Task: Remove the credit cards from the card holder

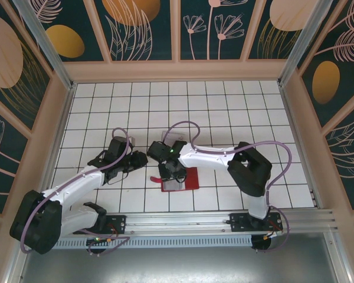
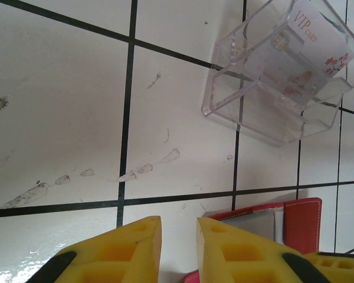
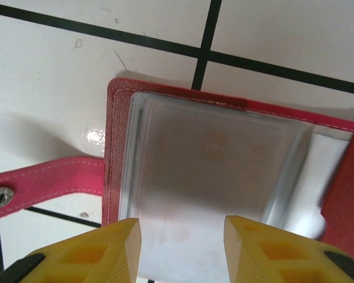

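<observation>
The card holder (image 1: 192, 177) lies open on the white tiled table (image 1: 224, 112), just ahead of the arm bases, its red closure tab (image 3: 41, 183) stretched flat to one side. In its inner pocket sits a pale grey, frosted rectangle (image 3: 212, 159); I cannot tell whether that is one of the credit cards or only lining. The right gripper (image 3: 183, 244) hovers right over that pocket, jaws moderately apart and nothing between them. Just to the left, the left gripper (image 2: 180, 247) hangs above bare tile beside the holder's edge, its jaws a narrow slit apart and empty. Farther back stands a clear plastic box (image 2: 248, 112), tilted in the wrist view, with a whitish card (image 2: 315, 50) printed "VIP CARD" inside.
</observation>
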{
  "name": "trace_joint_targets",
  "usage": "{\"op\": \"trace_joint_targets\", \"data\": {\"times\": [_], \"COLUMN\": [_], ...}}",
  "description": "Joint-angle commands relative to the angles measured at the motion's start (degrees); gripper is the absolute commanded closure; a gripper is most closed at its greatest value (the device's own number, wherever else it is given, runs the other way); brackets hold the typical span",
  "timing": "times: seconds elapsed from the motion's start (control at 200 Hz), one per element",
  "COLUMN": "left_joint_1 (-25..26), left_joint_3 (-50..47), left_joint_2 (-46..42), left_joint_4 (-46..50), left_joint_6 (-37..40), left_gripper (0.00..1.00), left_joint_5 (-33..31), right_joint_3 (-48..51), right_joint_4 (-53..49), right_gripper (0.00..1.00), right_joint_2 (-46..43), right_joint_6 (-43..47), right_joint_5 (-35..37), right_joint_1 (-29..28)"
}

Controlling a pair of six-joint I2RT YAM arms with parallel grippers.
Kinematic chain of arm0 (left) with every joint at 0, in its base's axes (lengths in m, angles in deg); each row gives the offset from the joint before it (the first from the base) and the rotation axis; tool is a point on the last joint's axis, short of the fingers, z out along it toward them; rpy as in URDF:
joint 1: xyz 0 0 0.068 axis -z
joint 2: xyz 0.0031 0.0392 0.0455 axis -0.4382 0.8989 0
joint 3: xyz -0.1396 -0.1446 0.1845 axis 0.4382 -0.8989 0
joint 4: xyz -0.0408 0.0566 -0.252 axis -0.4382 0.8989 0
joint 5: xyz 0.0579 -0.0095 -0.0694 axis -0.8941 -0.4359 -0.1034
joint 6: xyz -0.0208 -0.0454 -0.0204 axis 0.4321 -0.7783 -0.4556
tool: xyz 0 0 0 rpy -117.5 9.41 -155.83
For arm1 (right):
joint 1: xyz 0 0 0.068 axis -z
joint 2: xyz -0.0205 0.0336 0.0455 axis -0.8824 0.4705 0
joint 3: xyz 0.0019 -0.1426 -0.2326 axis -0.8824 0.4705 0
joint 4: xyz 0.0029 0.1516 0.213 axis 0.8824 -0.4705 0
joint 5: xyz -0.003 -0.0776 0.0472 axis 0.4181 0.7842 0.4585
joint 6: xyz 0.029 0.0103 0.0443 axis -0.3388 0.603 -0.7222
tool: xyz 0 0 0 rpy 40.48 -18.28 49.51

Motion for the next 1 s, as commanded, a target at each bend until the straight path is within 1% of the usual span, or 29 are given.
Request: {"op": "trace_joint_targets", "data": {"times": [0.0, 0.16, 0.245, 0.41, 0.535, 0.6, 0.671, 0.806, 0.916, 0.956, 0.996], "left_joint_1": [-0.31, -0.33, -0.33, -0.31, -0.31, -0.26, -0.2, 1.89, 3.7, 4.47, 5.62], "left_joint_3": [-0.26, -0.35, -0.41, 0.04, 1.01, 1.53, 2.18, 3.26, 3.13, 3.0, 2.91], "left_joint_2": [-1.2, -1.6, -1.72, -1.41, -2.08, -2.21, -1.88, -1.69, -1.38, -0.91, -0.38], "left_joint_4": [1.19, 1.39, 1.48, 1.84, 3.53, 4.17, 4.45, 4.78, 2.64, 1.45, 0.52], "left_joint_6": [1.1, 1.18, 1.28, 1.89, 2.95, 3.5, 3.77, 3.33, 1.4, 0.66, -0.22], "left_gripper": [0.76, 0.76, 0.76, 0.76, 0.76, 0.76, 0.78, 0.78, 0.79, 0.79, 0.8], "left_joint_5": [0.66, 1.08, 1.25, 1.89, 1.97, 2.74, 4.3, 5.93, 8.13, 8.89, 9.34], "right_joint_3": [-1.84, -1.21, -0.33, -0.28, -0.43, -0.52, -1.0, 0.69, 5.0, 7.32, 9.01], "right_joint_4": [-2.57, -2.79, -2.79, -2.53, -2.38, -2.1, -1.92, 1.09, 7.21, 9.9, 11.86], "right_gripper": [0.57, 0.57, 0.6, 0.73, 0.88, 0.92, 0.94, 0.95, 0.95, 0.95, 0.95], "right_joint_2": [2.45, 3.99, 4.35, 4.04, 3.6, 3.19, 2.6, -0.98, -5.18, -6.89, -8.31], "right_joint_6": [-0.85, -1.37, -1.69, -1.98, -2.14, -2.34, -2.29, -2.7, -3.52, -3.72, -3.83], "right_joint_5": [1.97, 2.59, 2.97, 3.39, 3.83, 4.05, 4.28, 3.38, 1.31, -1.32, -2.27], "right_joint_1": [-0.7, -0.99, -1.03, -1.0, -1.02, -0.99, -0.81, -0.01, 1.8, 2.68, 3.28]}}
